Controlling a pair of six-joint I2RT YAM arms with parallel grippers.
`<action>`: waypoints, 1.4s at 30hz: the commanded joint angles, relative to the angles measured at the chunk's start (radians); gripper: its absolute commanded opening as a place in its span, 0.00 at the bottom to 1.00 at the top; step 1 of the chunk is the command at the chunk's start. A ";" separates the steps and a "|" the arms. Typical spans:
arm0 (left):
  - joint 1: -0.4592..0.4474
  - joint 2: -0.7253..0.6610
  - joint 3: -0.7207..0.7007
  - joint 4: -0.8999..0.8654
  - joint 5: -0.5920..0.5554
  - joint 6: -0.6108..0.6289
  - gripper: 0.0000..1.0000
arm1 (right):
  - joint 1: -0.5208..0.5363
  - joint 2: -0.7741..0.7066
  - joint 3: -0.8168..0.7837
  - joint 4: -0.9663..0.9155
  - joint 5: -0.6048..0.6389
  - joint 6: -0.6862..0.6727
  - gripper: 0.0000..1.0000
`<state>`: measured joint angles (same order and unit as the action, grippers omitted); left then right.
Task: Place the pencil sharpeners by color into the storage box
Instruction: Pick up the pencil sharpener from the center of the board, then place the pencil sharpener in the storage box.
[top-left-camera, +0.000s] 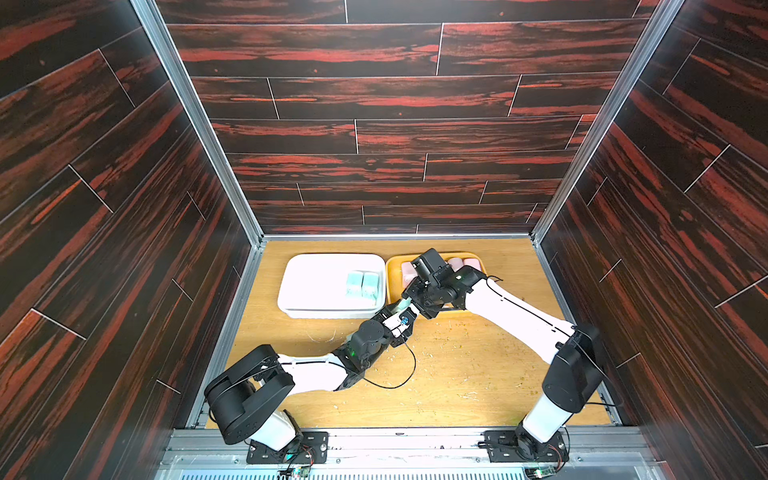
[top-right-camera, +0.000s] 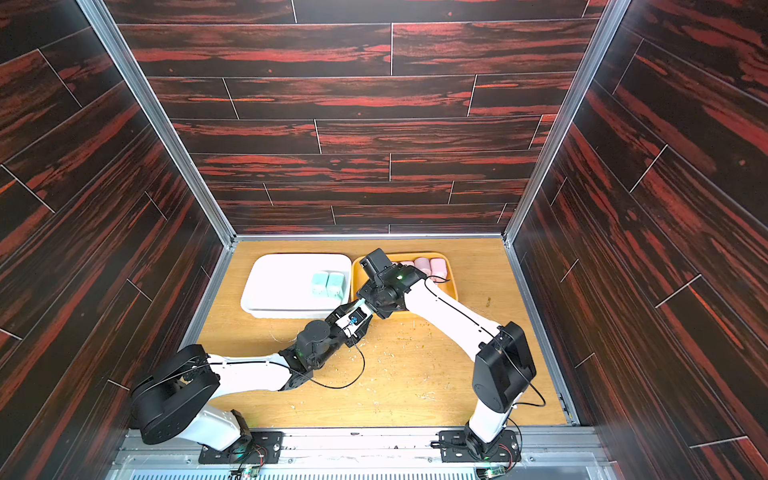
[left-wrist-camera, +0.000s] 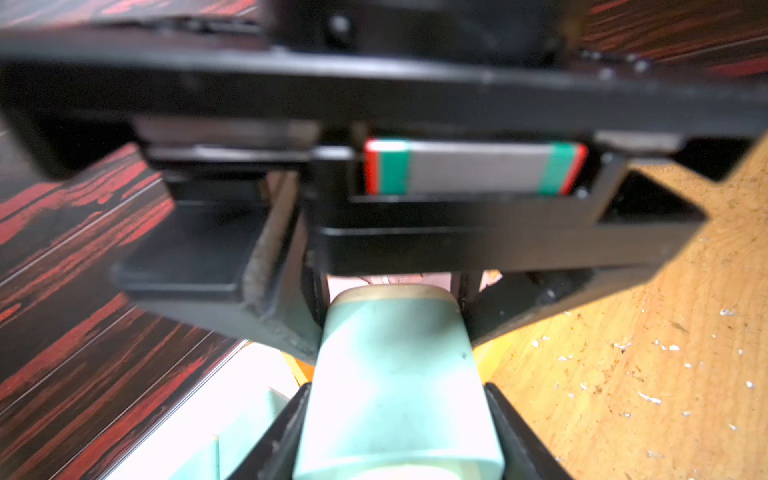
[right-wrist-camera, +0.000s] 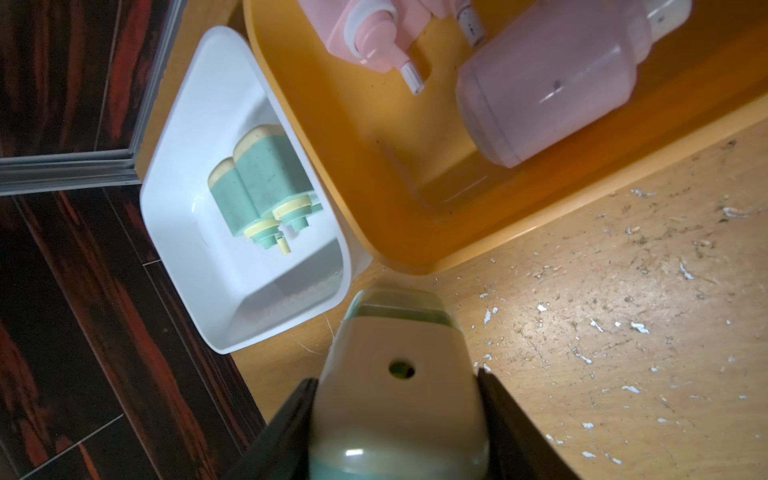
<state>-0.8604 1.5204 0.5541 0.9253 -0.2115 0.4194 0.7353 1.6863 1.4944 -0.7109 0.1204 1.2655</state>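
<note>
While both arms share one mint sharpener (left-wrist-camera: 399, 415) above the surface (top-left-camera: 457, 374), just in front of where the two boxes meet, your main risk is the handover. The left gripper (left-wrist-camera: 397, 388) has its fingers (left-wrist-camera: 291, 424) pinching the body on both sides. The right gripper (right-wrist-camera: 397, 382) has its fingers (right-wrist-camera: 511, 424) flanking the cream end, but I cannot tell whether they are pressing or just alongside.

- If either arm pulls away while both grip, expect the piece to twist or pop out.
- If both let go, it falls on the surface or on a box rim.
- The body is smooth and rounded, so a shallow pinch probably slips.
- The right arm is well above the orange box (top-left-camera: 390, 286), so a snag on the rim is unlikely when it withdraws.

Counts:
- Mint: four, one held, one on the surface mostly hidden behind the left arm, and a pair (top-left-camera: 363, 284) lying side by side in the white box (top-left-camera: 291, 270).
- Pink sharpeners (top-right-camera: 438, 266): at least three in the orange box, with the arm hiding part of it.
- Boxes: two.
</note>
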 joint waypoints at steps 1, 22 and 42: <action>-0.002 -0.059 -0.028 0.021 -0.028 -0.058 0.00 | -0.056 -0.115 -0.027 0.115 0.212 -0.148 0.84; 0.364 -0.156 0.004 0.055 -0.191 -0.348 0.00 | -0.056 -0.586 -0.695 1.005 0.384 -1.001 0.98; 0.690 0.223 0.026 0.418 0.097 -0.585 0.00 | -0.056 -0.691 -0.780 0.913 0.463 -1.004 0.98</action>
<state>-0.1719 1.7248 0.5488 1.2152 -0.1772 -0.1463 0.6777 1.0077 0.7235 0.2195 0.5682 0.2539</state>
